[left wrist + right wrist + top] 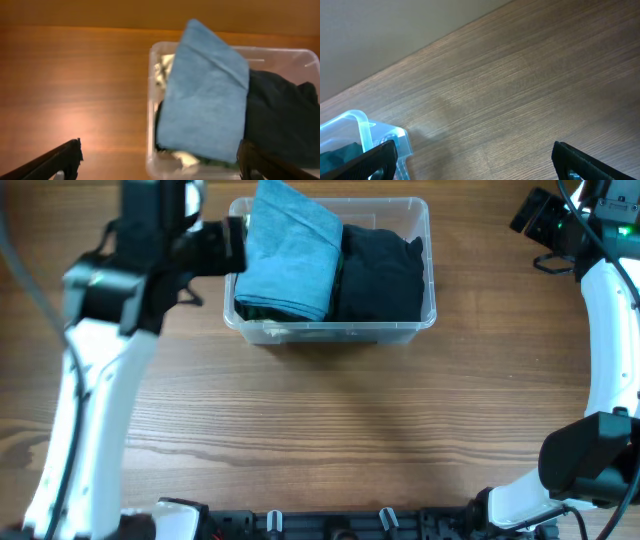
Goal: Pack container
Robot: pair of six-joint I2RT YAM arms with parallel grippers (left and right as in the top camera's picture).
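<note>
The container (330, 332) is a clear plastic bin at the back middle of the table. A folded blue garment (290, 255) lies in its left half, sticking up over the rim. A black garment (382, 275) fills the right half. My left gripper (228, 245) is by the bin's left wall. In the left wrist view it (160, 162) is open wide and empty, above the bin's near wall (150, 105), the blue garment (205, 100) and the black garment (285, 117). My right gripper (540, 222) is far right. It (475, 156) is open and empty over bare wood.
A pale and green cloth (184, 159) shows under the blue garment. A corner of the bin (365, 131) shows at the left of the right wrist view. The wooden table (330, 430) spreads in front of the bin. The arm bases stand at the front edge.
</note>
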